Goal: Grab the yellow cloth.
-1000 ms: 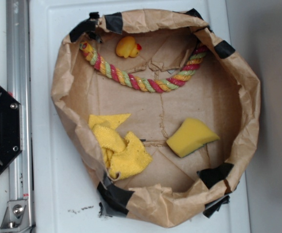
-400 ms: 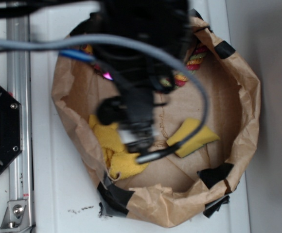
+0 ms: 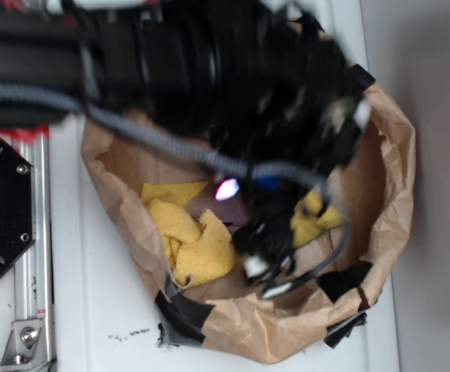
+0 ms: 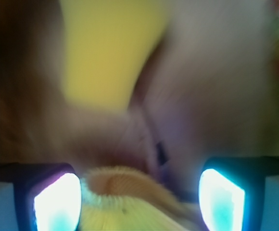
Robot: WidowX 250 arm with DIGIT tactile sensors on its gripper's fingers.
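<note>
- We see the yellow cloth [image 3: 194, 236] at the lower left of a crumpled brown paper nest [image 3: 392, 178]; it is soft, nubbly terry fabric, bunched into folds, with a flatter pointed corner toward the upper left.
- The nest has creased, wrinkled paper walls patched with strips of black tape [image 3: 185, 311], and it rests on a smooth white desk [image 3: 93, 302].
- The black robot arm [image 3: 171, 54], blurred, crosses the top of the exterior view, with a grey cable [image 3: 155, 136] curving below it.
- The gripper [image 3: 268, 267] hangs at the lower middle of the nest, just right of the cloth and apart from it as far as we can tell.
- A smooth yellow sponge [image 3: 314, 217] shows partly behind the gripper, to its upper right.
- In the wrist view the two fingers [image 4: 57, 202] stand well apart at the lower corners, glowing pale, with nothing clamped between them; the cloth's fuzzy yellow fold [image 4: 125, 202] lies at the bottom centre between them.
- A black plate [image 3: 0, 217] and a metal rail [image 3: 32, 256] sit at the left edge.
</note>
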